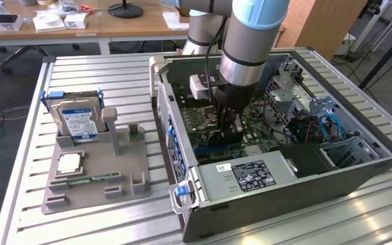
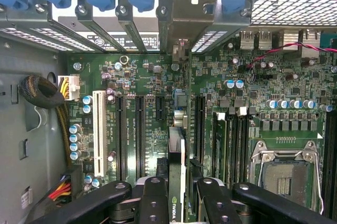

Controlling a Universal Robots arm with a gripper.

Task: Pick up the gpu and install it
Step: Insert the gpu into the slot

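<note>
In the exterior view we see our arm reaching down into the open computer case (image 1: 298, 168), which lies on its side on the slatted aluminium table (image 1: 114, 71). The gripper (image 1: 228, 122) is low over the motherboard (image 1: 261, 130), with a thin dark card between its fingers, which we take to be the gpu (image 1: 224, 133). On the exterior view's left the grey parts holder (image 1: 114, 168) carries the hard drive (image 1: 78, 120) with its blue label, a processor (image 1: 70, 163) and the green memory stick (image 1: 87, 179); its upright slots stand vacant, which fits a card already taken.

In the wrist view we look straight down the card. The gpu (image 2: 177, 182) stands on edge, clamped between the two black fingers (image 2: 152, 203), its bracket end (image 2: 181, 18) up against the row of rear expansion brackets (image 2: 105, 29). The pincer is clenched on the gpu. The card's lower edge runs along the line between the long black expansion slots (image 2: 139, 134) and the slot (image 2: 200, 129) on the far side of the card; whether it already touches a slot we cannot tell.

We judge the seating step to be in hand. It calls for the edge connector to be square over its slot, the bracket lined up with the rear opening, and an even, straight press.
</note>
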